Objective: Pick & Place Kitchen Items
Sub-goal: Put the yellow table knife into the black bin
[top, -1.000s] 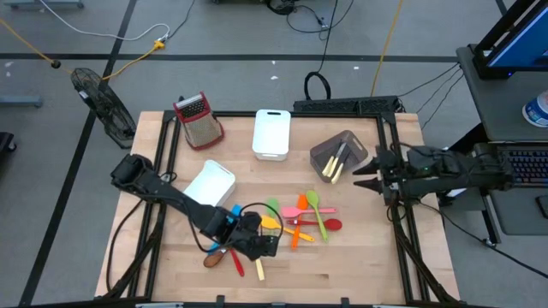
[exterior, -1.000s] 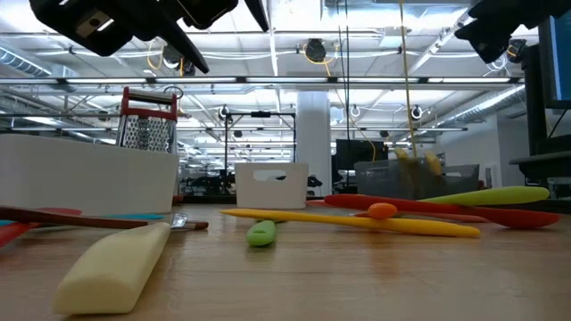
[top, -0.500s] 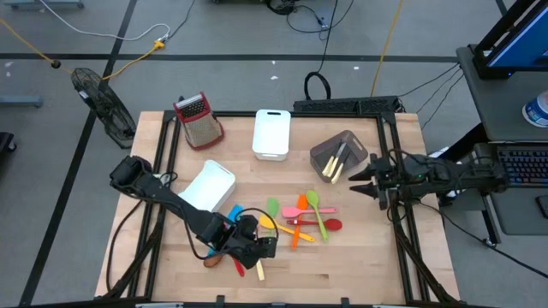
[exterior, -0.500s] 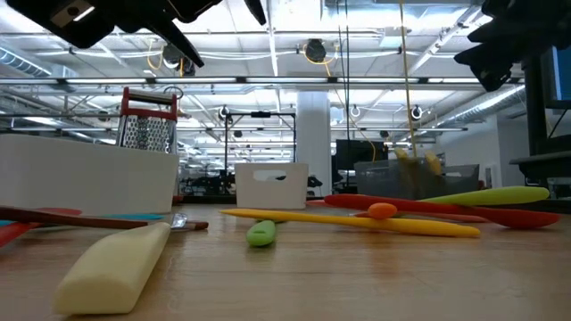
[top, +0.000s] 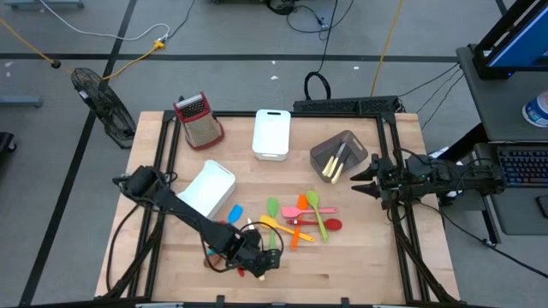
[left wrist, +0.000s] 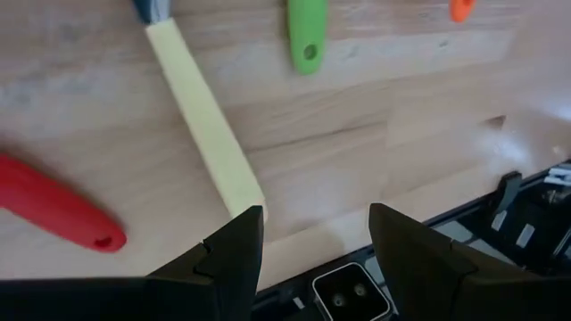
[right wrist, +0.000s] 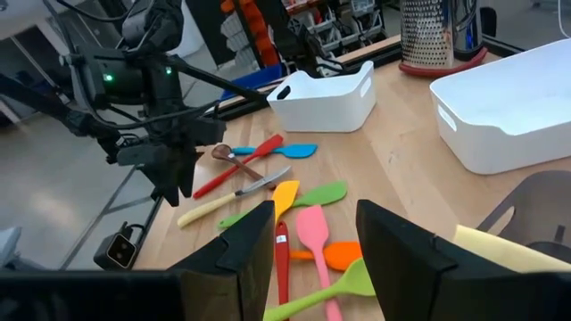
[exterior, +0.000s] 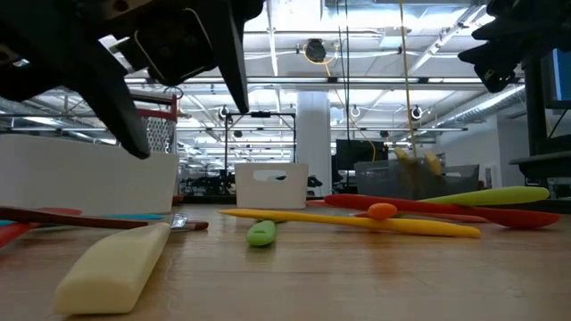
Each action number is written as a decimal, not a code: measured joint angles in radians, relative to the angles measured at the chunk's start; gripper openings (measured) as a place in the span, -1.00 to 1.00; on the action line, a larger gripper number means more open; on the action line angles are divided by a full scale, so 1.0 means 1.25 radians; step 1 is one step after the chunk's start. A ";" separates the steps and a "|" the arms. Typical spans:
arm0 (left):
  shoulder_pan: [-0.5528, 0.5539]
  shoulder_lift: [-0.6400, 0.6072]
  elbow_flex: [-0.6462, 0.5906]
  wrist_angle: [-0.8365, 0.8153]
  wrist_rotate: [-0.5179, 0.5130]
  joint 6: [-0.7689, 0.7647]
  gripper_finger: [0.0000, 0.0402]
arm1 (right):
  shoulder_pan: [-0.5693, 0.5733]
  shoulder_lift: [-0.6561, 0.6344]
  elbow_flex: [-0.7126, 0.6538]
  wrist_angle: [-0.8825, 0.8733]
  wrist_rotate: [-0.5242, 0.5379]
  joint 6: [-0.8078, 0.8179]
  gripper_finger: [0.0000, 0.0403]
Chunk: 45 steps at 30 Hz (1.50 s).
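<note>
Left gripper (top: 267,259) low over the near table edge, about 7 o'clock of the table (top: 360,265); fingers spread, nothing between them. Wrist view: the cream handle (left wrist: 207,125) of a knife-like utensil ends just at the tip of one finger (left wrist: 234,251), so that looks like the pick in hand.

Doing it well, as I judge it: the handle is a flat, narrow, smooth plastic strip lying flush on the wood. Shift sideways so the strip sits between the fingers, cross it square rather than along its length, come right down to the board before closing. A red handle (left wrist: 55,210) lies near on one side and a green handle (left wrist: 306,36) further off; keep the fingers off both.

Right gripper (top: 364,178) waits at 3 o'clock, beside the grey bin (top: 338,156); fingers apart, empty.

Rest of the utensils (top: 304,218) cluster at table centre: matte, rounded spoons and spatulas in green, pink, orange, yellow and red, some overlapping. White bins (top: 271,133) are smooth, round-cornered plastic. Box grater (top: 199,120), perforated metal with a red handle, stands at 11 o'clock
</note>
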 joint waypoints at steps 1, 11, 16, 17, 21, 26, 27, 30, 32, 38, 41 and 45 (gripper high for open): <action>-0.002 0.000 0.000 0.000 -0.001 -0.008 0.04 | 0.000 0.000 0.000 0.000 -0.001 0.000 -0.25; -0.005 0.010 0.000 -0.042 -0.025 -0.060 0.04 | 0.000 0.000 0.000 0.000 -0.001 -0.001 -0.25; -0.005 0.026 0.000 -0.050 -0.012 -0.078 0.04 | 0.000 0.000 0.000 0.000 -0.001 -0.001 -0.24; -0.003 0.031 0.000 -0.049 -0.012 -0.079 0.04 | 0.000 0.000 0.000 -0.001 -0.002 -0.002 -0.25; 0.003 0.046 0.000 -0.066 -0.012 -0.086 0.04 | 0.000 0.000 0.000 0.000 -0.002 -0.001 -0.25; 0.014 0.076 0.000 -0.046 0.014 -0.078 0.04 | 0.000 0.000 0.000 0.000 -0.002 -0.001 -0.25; 0.014 0.078 0.001 -0.044 0.023 -0.074 0.04 | 0.000 0.001 0.000 0.000 -0.002 -0.001 -0.25; 0.016 0.093 0.003 -0.036 0.059 -0.074 0.04 | 0.000 0.000 0.000 0.000 -0.001 0.003 -0.24; 0.015 0.098 0.004 -0.039 0.068 -0.074 0.04 | 0.000 0.001 0.000 0.000 -0.002 0.003 -0.24; 0.014 0.109 0.004 -0.045 0.072 -0.056 0.04 | 0.000 0.001 0.000 0.000 -0.001 0.003 -0.24; 0.015 0.110 0.003 -0.069 0.082 -0.037 0.00 | 0.000 0.001 0.000 0.000 0.000 0.002 -0.25; 0.015 0.110 0.003 -0.100 0.092 -0.034 -0.17 | 0.000 0.001 0.000 0.000 0.000 0.002 -0.25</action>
